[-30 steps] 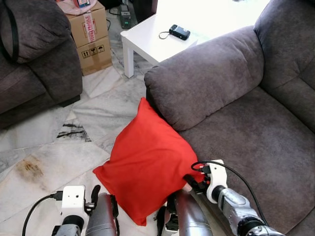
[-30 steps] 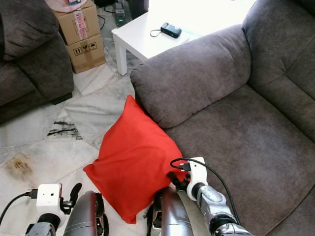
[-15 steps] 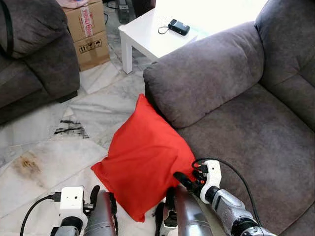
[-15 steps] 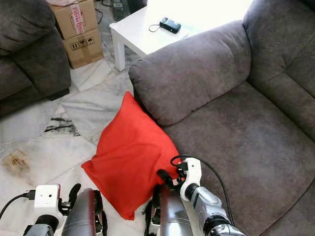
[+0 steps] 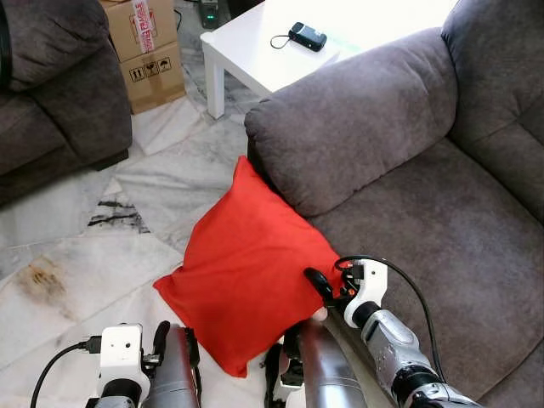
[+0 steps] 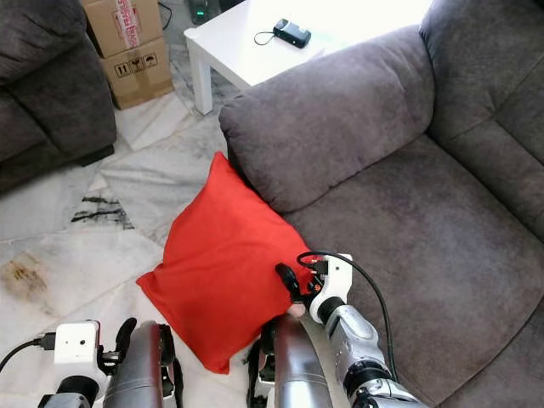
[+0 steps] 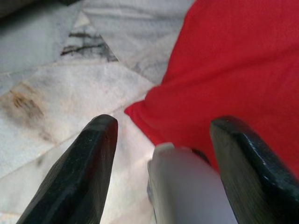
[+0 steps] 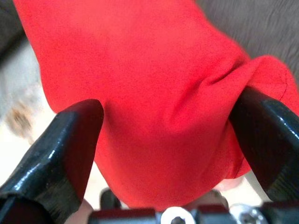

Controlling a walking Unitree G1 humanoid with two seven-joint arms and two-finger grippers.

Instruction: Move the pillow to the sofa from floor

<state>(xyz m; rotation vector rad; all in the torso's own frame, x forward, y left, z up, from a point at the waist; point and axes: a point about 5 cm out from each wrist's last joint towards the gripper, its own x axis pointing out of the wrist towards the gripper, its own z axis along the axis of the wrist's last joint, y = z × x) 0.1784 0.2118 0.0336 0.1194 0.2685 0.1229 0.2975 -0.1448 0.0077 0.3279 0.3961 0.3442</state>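
A red pillow (image 5: 246, 272) stands tilted on the marble floor, its top corner leaning on the grey sofa's armrest (image 5: 357, 119). My right gripper (image 5: 321, 289) is at the pillow's right corner, beside the sofa seat (image 5: 442, 229). In the right wrist view its fingers (image 8: 65, 144) are spread wide with red fabric between them, bunched against one finger. My left gripper (image 5: 161, 336) hangs low over the floor near the pillow's lower left corner; it is open, with nothing between its fingers (image 7: 79, 172).
A white side table (image 5: 255, 51) with a black device (image 5: 307, 36) stands behind the armrest. A cardboard box (image 5: 153, 59) and a second dark sofa (image 5: 51, 102) are at the far left. Bare marble floor (image 5: 76, 255) lies left of the pillow.
My right gripper has moved slightly at the pillow's right corner. The camera has shifted a little; the pillow stays in place.
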